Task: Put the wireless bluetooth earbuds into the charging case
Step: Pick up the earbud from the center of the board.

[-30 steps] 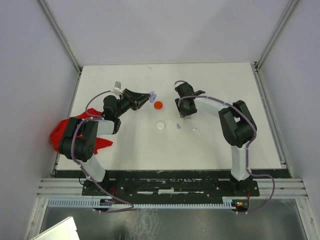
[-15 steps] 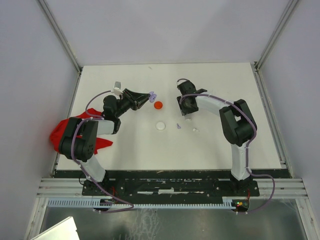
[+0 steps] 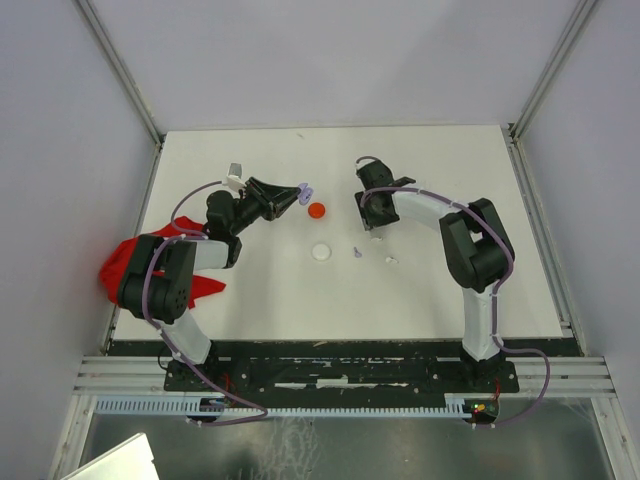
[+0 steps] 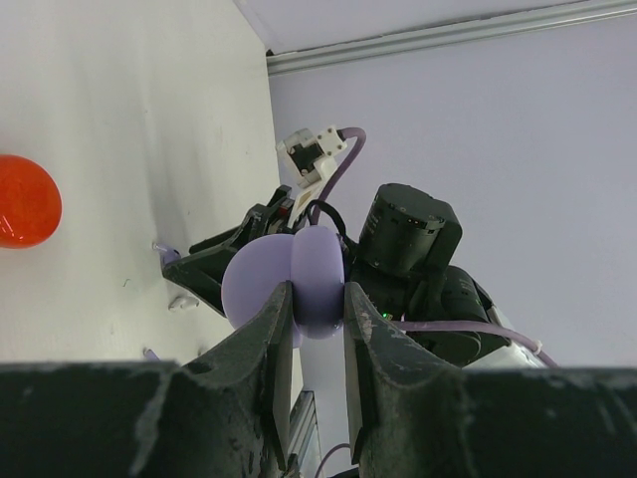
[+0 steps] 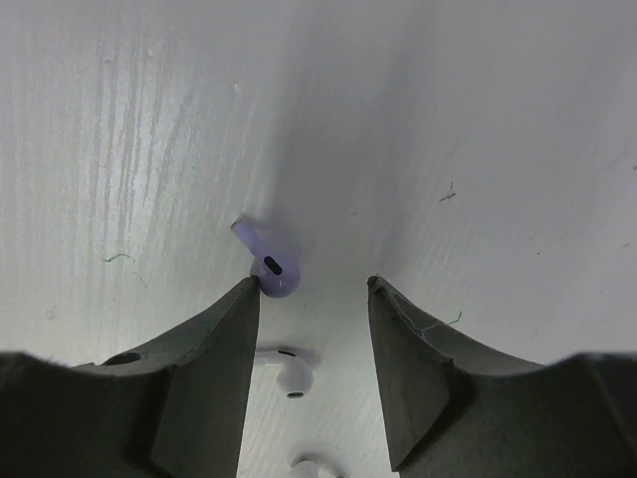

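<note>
Charging case (image 4: 299,274): lilac, 2 rounded halves. I see it clamped in the left end effector and raised off the worktop (image 3: 250,300). I cannot tell what is inside it.
Left end effector (image 4: 317,297): narrow, with both fingers pressed on the sides of the case.
Red round disc (image 3: 317,211): lies on the worktop near the held case. I cannot see inside it.
White round disc (image 3: 321,252): on the worktop, nearer the arm bases and apart from the red one.
Right end effector (image 5: 314,287): spread wide and gripping nothing, tips low over the worktop.
Lilac earbud (image 5: 269,265): on the worktop at the mouth of the right end effector. It is touching or just beside the inner edge of the finger on the left of my wrist view; I cannot tell which.
White earbuds: 1 (image 5: 289,376) lies between the fingers, closer to the wrist. A 2nd (image 5: 309,466) is cut off by the lower edge.
Loose earbuds, top view: 1 lilac (image 3: 355,252) just right of the white disc, 1 white (image 3: 391,260) further right.
Red cloth (image 3: 120,265): at the worktop's left edge, beside the left arm.
</note>
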Robot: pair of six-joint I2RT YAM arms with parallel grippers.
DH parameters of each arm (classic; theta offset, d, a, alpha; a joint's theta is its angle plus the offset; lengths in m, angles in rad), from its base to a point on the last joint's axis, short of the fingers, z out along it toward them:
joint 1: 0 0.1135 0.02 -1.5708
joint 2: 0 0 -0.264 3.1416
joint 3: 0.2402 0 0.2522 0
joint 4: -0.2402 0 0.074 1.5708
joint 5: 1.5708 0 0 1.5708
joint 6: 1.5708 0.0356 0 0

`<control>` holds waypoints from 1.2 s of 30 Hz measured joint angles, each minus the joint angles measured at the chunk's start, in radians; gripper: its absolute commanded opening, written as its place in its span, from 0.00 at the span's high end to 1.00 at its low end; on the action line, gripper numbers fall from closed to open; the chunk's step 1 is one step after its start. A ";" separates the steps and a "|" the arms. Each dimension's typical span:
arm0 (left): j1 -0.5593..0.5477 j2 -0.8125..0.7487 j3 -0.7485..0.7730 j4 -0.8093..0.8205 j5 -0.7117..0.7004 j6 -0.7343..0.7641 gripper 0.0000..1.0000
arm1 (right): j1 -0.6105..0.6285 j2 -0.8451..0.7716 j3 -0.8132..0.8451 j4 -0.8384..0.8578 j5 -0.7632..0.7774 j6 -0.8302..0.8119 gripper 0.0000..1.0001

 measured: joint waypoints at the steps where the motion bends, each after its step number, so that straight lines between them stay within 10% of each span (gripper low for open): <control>1: 0.000 0.000 0.000 0.000 0.000 0.000 0.97 | -0.003 0.000 0.000 0.000 0.002 0.000 0.43; 36: 0.000 0.000 0.000 -0.004 0.000 0.000 0.97 | -0.055 0.014 0.039 0.000 0.031 0.001 0.43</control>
